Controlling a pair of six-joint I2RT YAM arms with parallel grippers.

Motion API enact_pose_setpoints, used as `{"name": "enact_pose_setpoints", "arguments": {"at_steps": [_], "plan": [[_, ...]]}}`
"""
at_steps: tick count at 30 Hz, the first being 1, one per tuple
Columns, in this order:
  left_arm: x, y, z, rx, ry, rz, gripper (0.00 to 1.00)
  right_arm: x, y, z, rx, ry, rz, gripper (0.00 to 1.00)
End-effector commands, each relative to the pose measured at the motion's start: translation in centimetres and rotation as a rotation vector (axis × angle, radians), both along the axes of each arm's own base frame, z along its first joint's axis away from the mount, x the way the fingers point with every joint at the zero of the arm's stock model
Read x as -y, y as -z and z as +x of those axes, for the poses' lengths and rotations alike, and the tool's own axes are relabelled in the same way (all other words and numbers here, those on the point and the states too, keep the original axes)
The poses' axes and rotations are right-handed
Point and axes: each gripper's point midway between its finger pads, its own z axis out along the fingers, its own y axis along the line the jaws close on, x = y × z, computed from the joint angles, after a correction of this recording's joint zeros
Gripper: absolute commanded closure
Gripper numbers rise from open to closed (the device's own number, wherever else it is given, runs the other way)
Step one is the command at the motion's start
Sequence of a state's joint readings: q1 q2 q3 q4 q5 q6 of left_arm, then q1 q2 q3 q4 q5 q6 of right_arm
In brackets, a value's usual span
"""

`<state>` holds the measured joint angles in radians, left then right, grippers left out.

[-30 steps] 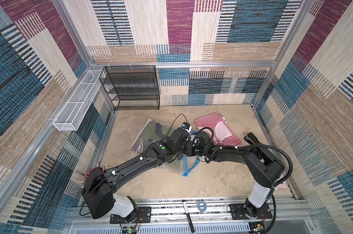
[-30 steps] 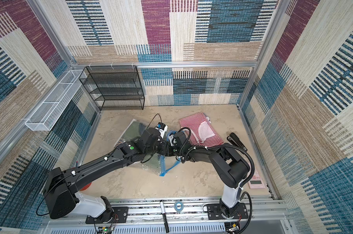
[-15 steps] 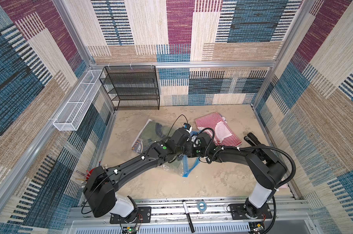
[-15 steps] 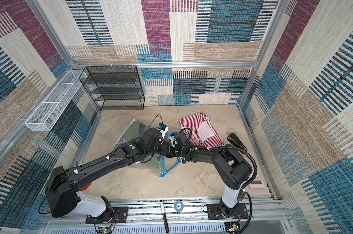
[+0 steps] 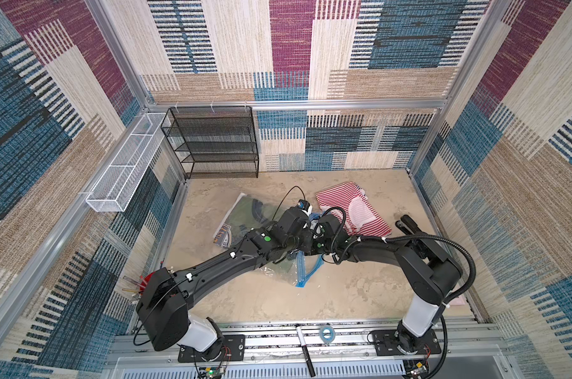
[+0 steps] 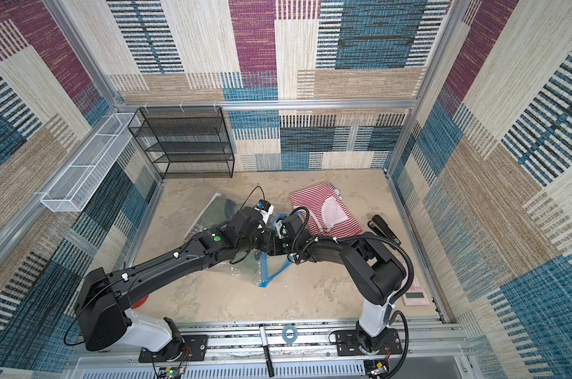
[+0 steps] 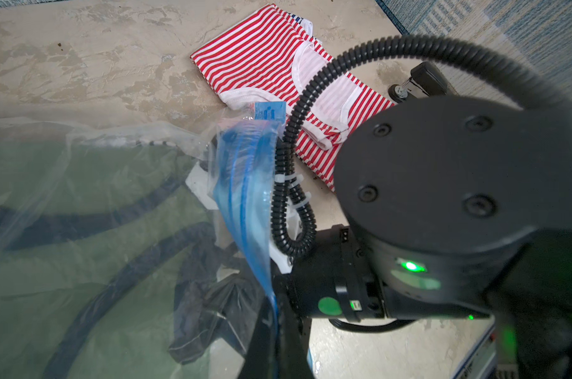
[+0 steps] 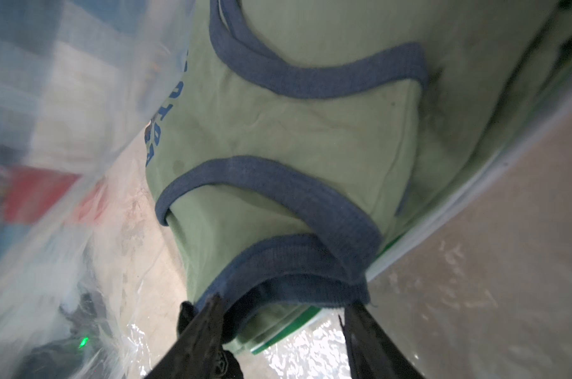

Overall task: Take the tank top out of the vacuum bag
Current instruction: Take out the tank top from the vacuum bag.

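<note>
The vacuum bag (image 5: 279, 274) lies crumpled mid-floor, clear plastic with a blue zip strip (image 7: 245, 197). The tank top (image 8: 294, 131), green with navy trim, lies inside it and shows through the plastic in both top views (image 5: 245, 213) (image 6: 214, 213). My left gripper (image 7: 275, 347) is shut on the bag's blue zip edge and holds it raised. My right gripper (image 8: 283, 303) reaches into the bag's mouth. It is open, with one finger on each side of the tank top's navy-trimmed strap end. In the top views both grippers meet over the bag's mouth, largely hidden by the wrists.
A red-and-white striped garment (image 5: 350, 210) lies just behind the right wrist, with a black stapler-like tool (image 5: 409, 226) to its right. A black wire shelf (image 5: 215, 141) stands at the back wall. A white wire basket (image 5: 124, 164) hangs on the left wall. A pink scale (image 6: 416, 295) sits front right.
The right gripper's jaws have spread wider around the strap. Both arms stay almost where they were over the bag's mouth, and the left keeps its hold on the zip edge.
</note>
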<state>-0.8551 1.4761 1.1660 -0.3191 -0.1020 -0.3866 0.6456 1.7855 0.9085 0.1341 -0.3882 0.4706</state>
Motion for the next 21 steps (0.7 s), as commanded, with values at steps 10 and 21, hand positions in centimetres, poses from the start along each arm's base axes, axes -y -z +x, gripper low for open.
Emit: {"name": "enact_pose_setpoints", "arguments": {"at_steps": [10, 21], "plan": [[0.0, -0.4, 0.2, 0.016, 0.000, -0.002, 1.00, -1.5, 0.1, 0.4, -0.010, -0.034, 0.035, 0.39], [0.4, -0.2, 0.2, 0.012, 0.009, -0.009, 1.00, -2.6, -0.7, 0.5, 0.007, -0.057, 0.043, 0.40]]}}
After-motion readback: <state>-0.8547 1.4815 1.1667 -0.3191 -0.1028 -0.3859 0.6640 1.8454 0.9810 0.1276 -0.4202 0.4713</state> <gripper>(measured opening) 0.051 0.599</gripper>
